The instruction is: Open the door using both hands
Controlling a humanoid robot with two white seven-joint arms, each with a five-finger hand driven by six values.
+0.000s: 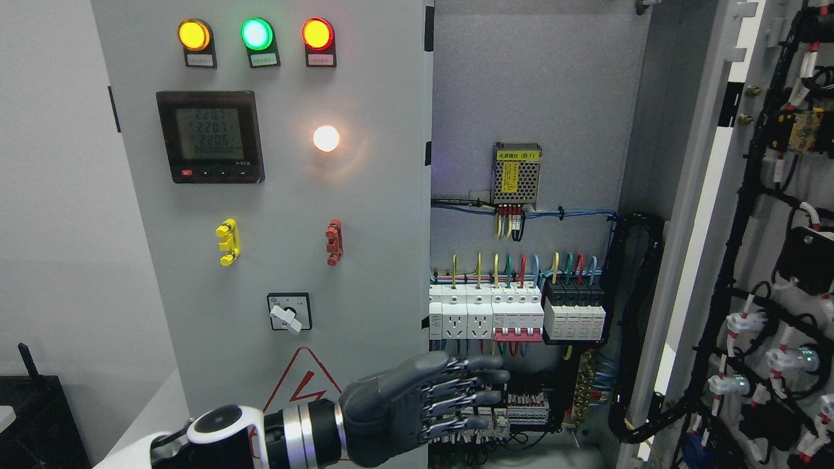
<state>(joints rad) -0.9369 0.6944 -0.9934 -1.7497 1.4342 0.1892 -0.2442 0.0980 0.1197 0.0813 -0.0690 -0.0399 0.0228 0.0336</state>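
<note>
Presently, findings from the head view:

Left hand: the left hand [417,407] enters from the lower left on a white and black forearm; its grey fingers [479,378] are extended and slightly spread, holding nothing, and reach across the right edge of the left door into the open compartment.

Right hand: out of view.

Left door: the left door [273,195] stands closed or nearly so; its lower edge is cut off by the frame and the arm covers part of it.

Right door: the right door [769,260] is swung wide open at the right, its inner face with black cable looms showing; its far side runs out of frame.

Door fittings: amber, green and red lamps [255,34] are lit at the top; below them are a digital meter [210,137], whose digits are too blurred to read with certainty, and a glaring white lamp [326,138].

Handles: a yellow handle [227,241] and a red handle [333,241] sit mid-door, with a rotary switch [289,312] beneath.

Warning triangle: the warning triangle [306,381] is partly hidden behind the wrist.

Cabinet interior: a power supply [517,173] with a yellow label is mounted above a row of breakers [515,316]; the terminals below are partly masked by the fingers.

Lower left corner: a dark object [32,417], cut off, cannot be identified.
</note>
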